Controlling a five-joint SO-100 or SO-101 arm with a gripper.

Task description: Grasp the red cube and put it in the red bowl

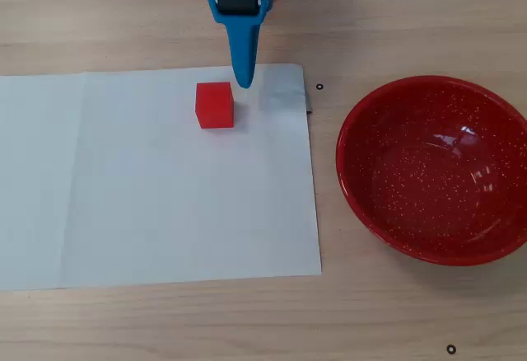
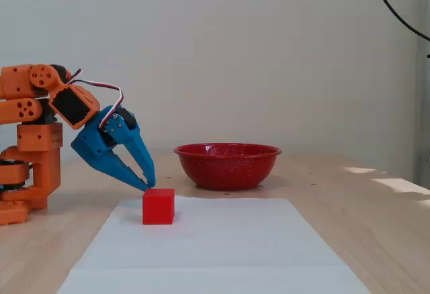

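Bright, even room light, sharp in both views, with white glare inside the red bowl (image 1: 434,169) and sunlit patches on the tabletop (image 2: 396,185).

We note an arm (image 2: 37,129) built from bright orange printed segments with round screw holes and a blocky stepped base. Black servo bodies sit between the segments. Thin red, white and dark wires loop across the wrist. The gripper (image 2: 146,182) is blue, with two long tapered pointed fingers.
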